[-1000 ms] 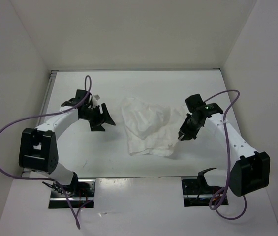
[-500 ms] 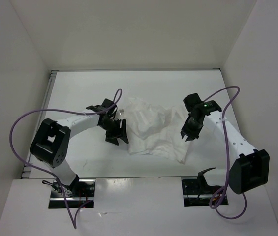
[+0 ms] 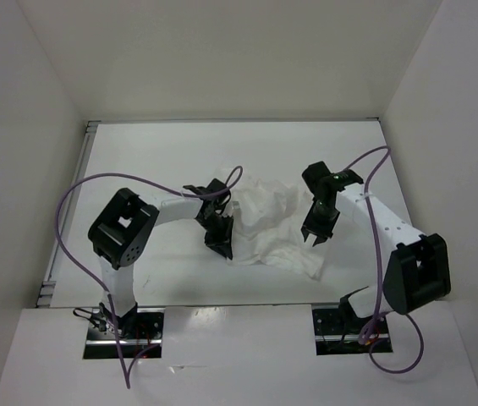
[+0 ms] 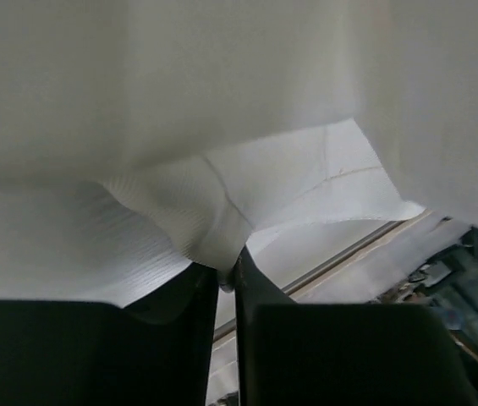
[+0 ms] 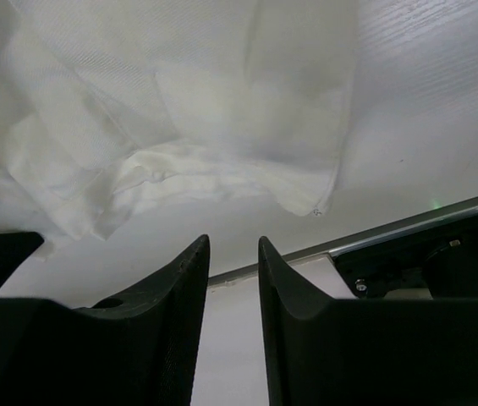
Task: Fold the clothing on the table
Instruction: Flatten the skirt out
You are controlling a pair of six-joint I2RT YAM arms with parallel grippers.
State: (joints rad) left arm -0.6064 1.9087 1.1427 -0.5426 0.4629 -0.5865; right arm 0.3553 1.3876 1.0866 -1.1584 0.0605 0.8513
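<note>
The white, wrinkled clothing point(image 3: 264, 222) lies bunched in the middle of the table point(image 3: 137, 161). My left gripper point(image 3: 220, 242) is at the garment's left edge. In the left wrist view the left gripper point(image 4: 227, 272) is shut on a pinched fold of the clothing point(image 4: 222, 186), which hangs in front of the camera. My right gripper point(image 3: 313, 235) hovers over the garment's right side. In the right wrist view the right gripper point(image 5: 233, 245) is open with nothing between its fingers, and the clothing point(image 5: 179, 127) lies just ahead of the tips.
White upright walls point(image 3: 35, 101) enclose the table on three sides. Purple cables point(image 3: 78, 190) loop off both arms. A metal rail point(image 5: 408, 230) runs along the table's near edge, with the arm bases point(image 3: 124, 326) below it.
The left arm swung right to the garment's left edge and shut on a fold. The right gripper opened wider and stayed over the garment's right side.
</note>
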